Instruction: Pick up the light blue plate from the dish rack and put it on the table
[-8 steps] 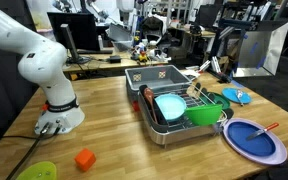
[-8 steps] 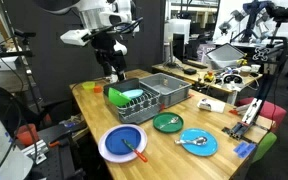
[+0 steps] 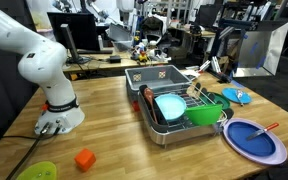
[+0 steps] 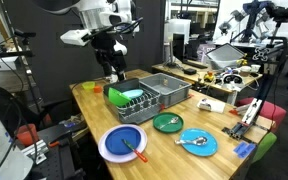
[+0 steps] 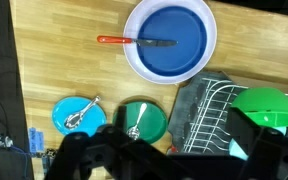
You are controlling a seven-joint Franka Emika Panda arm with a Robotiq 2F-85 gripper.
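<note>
The light blue plate (image 3: 169,105) stands in the dish rack (image 3: 156,128), next to a green bowl (image 3: 206,109). In an exterior view the plate is only a pale sliver (image 4: 135,93) behind the bowl (image 4: 122,98). My gripper (image 4: 112,68) hangs open and empty well above the rack's (image 4: 169,92) bowl end, touching nothing. In the wrist view its dark fingers (image 5: 174,165) are spread wide at the bottom. Between them I see the rack (image 5: 206,110) and a cyan edge of the plate (image 5: 238,149). The wooden table (image 3: 114,130) holds it all.
A dark blue plate with a lilac rim and a utensil (image 4: 122,143) (image 5: 169,38), a green plate with a spoon (image 4: 167,122) and a cyan plate with a spoon (image 4: 197,142) lie beside the rack. A gray box (image 3: 149,76) stands behind it. An orange block (image 3: 84,158) lies near the robot base (image 3: 54,110).
</note>
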